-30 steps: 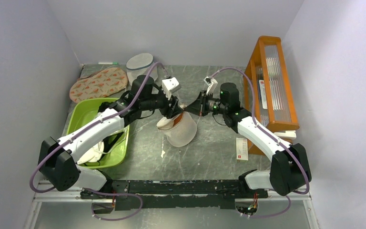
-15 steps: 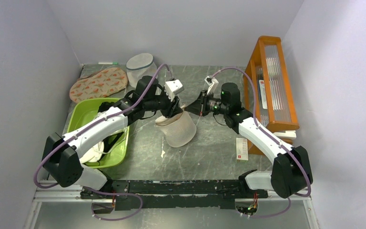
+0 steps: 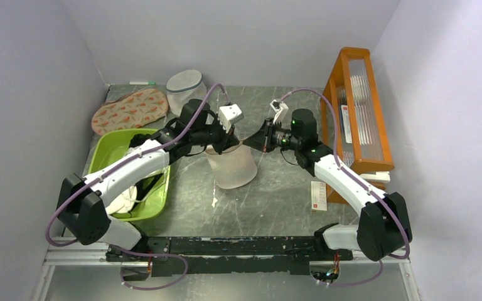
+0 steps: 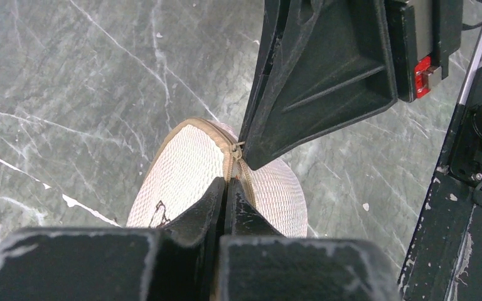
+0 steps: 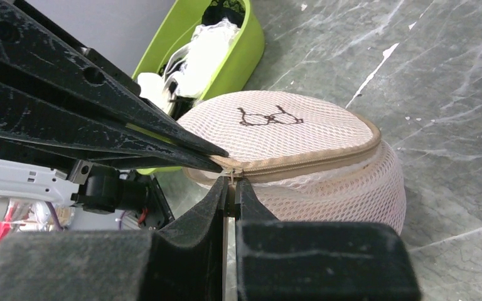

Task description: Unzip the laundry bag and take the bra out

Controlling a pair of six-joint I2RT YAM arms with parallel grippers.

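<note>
Bag [image 3: 231,168] stood on the table [image 3: 270,200] just right of the green tub [image 3: 114,145], tipped up on its side, lower edge on the table and rim uppermost. Both grippers met at the top of that rim, right of the tub's far corner. Left gripper [image 4: 226,188] was clamped shut on the bag's rim tape beside the zip [image 5: 301,163]. Right gripper [image 5: 231,182] was pinched shut on the pull [image 5: 231,177], touching the left fingertips (tip to tip in both wrist views). Zip looked closed along the stretch in view; the far side of the rim was hidden. Black bra icon [image 5: 267,117] faced the tub side. White laundry [image 3: 122,202] lay in the tub. Patterned oval [image 3: 130,110] and mesh cylinder [image 3: 185,84] sat behind the tub; orange rack [image 3: 351,69] was well right of it.
</note>
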